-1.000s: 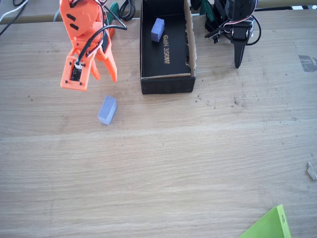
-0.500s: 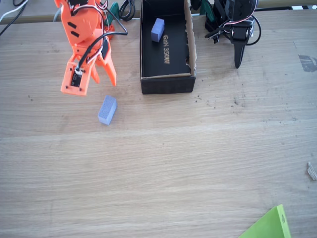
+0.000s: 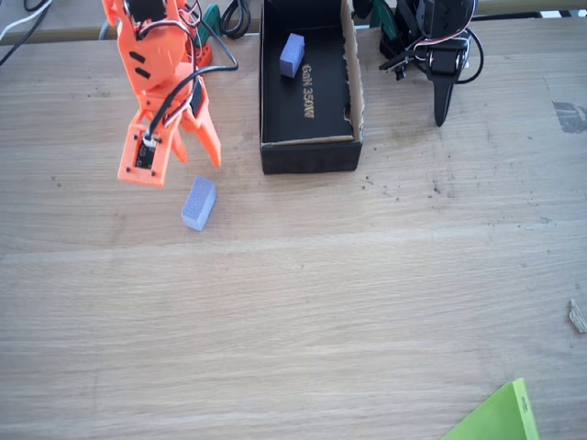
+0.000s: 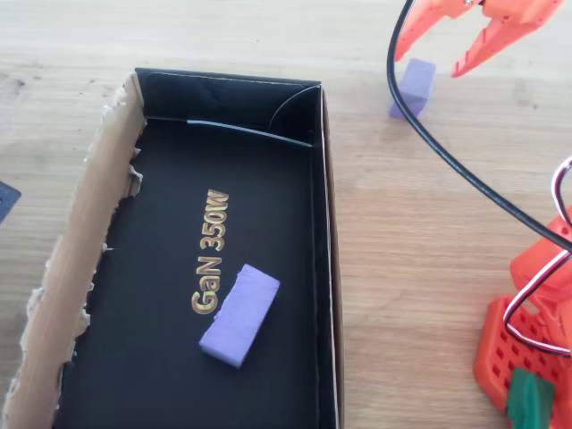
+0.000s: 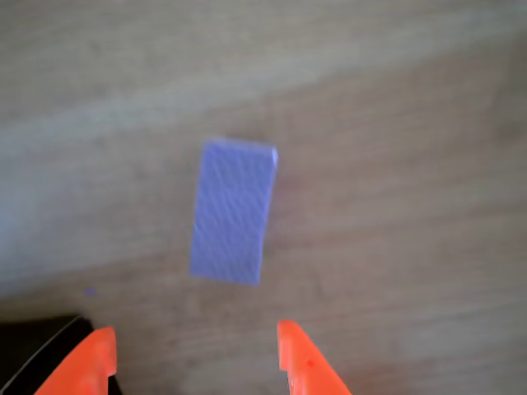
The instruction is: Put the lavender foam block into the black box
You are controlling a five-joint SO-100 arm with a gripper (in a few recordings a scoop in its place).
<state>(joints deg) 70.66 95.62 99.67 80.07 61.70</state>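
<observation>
Orange gripper (image 3: 176, 163), jaws spread wide and empty, has edged closer to the lavender foam block (image 3: 198, 203) over the last second. That block lies on the wooden table (image 3: 367, 293), left of the black box (image 3: 308, 154) in the overhead view, so pickup looks next.

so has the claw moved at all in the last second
Yes. In the overhead view the claw has come down the picture toward the foam block on the table, which lies where it did; the gap to it is smaller. Its jaws stand open.
</observation>
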